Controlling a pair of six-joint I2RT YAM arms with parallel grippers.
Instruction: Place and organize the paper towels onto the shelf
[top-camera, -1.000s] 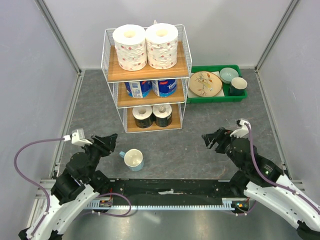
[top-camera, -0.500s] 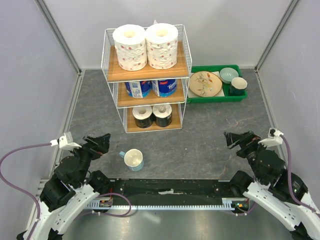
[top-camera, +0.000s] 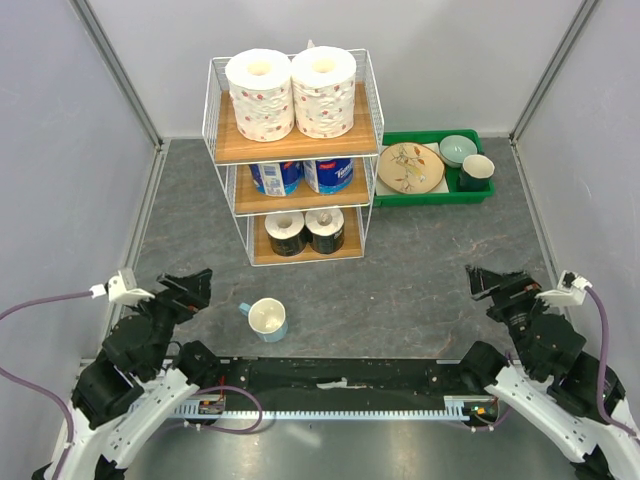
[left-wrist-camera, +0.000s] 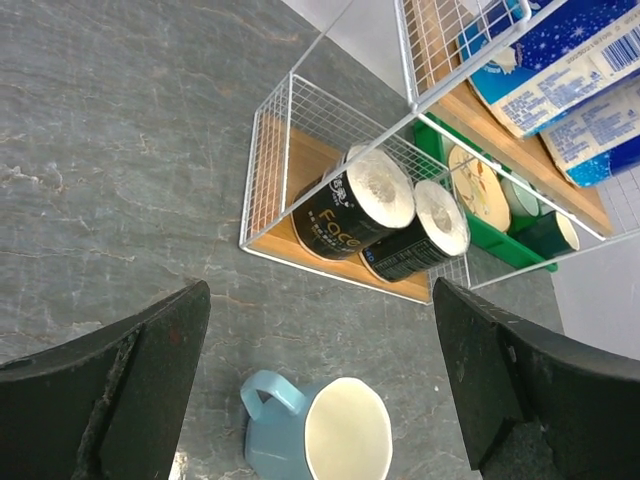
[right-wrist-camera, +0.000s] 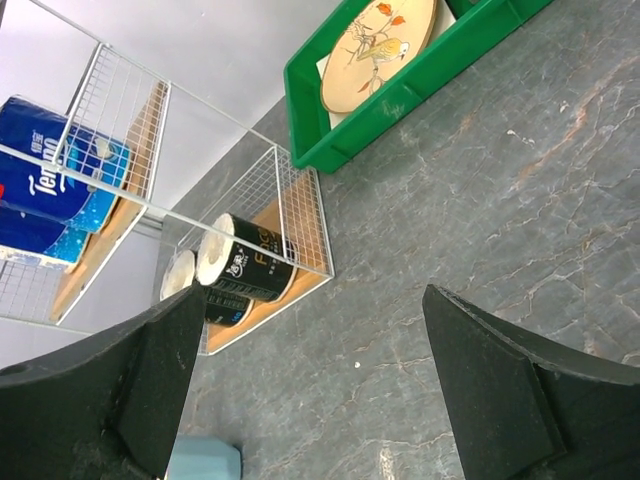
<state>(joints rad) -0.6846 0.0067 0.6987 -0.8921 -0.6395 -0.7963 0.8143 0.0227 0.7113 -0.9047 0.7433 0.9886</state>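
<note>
Rolls (top-camera: 259, 95) filled the shelf (top-camera: 300, 148), 6 in all, with 2 on each of its 3 boards. The 2 big rolls (top-camera: 323, 92) with red specks stood side by side on the top board, holes up. The 2 blue rolls (top-camera: 277, 177) sat on the middle board, partly hidden under the top one from above. The 2 dark rolls (top-camera: 286, 232) stood touching on the bottom board, holes up too. White wire ran round each board.

A green tray (top-camera: 432, 197) lay just right of the shelf, at the back of the table (top-camera: 400, 280). In it were a plate (top-camera: 410, 168) with a bird picture, a pale bowl (top-camera: 458, 150) and a dark cup (top-camera: 477, 170) just beside the bowl.

A cup (top-camera: 266, 319) with a blue handle stood alone on the table, mouth up. It was in front of the shelf, nearer the left arm. From the left wrist camera it sat at the bottom edge, nearer than the dark rolls.

The left pincer (top-camera: 198, 288) hung near the front left of the table. Its 2 fingers were wide apart and held nothing. It pointed toward the shelf, and the rolls were well apart from it.

The right pincer (top-camera: 484, 284) hung near the front right. Its fingers were wide apart too, with nothing between them. From its camera the dark rolls and the tray showed far off, past bare gray table.
</note>
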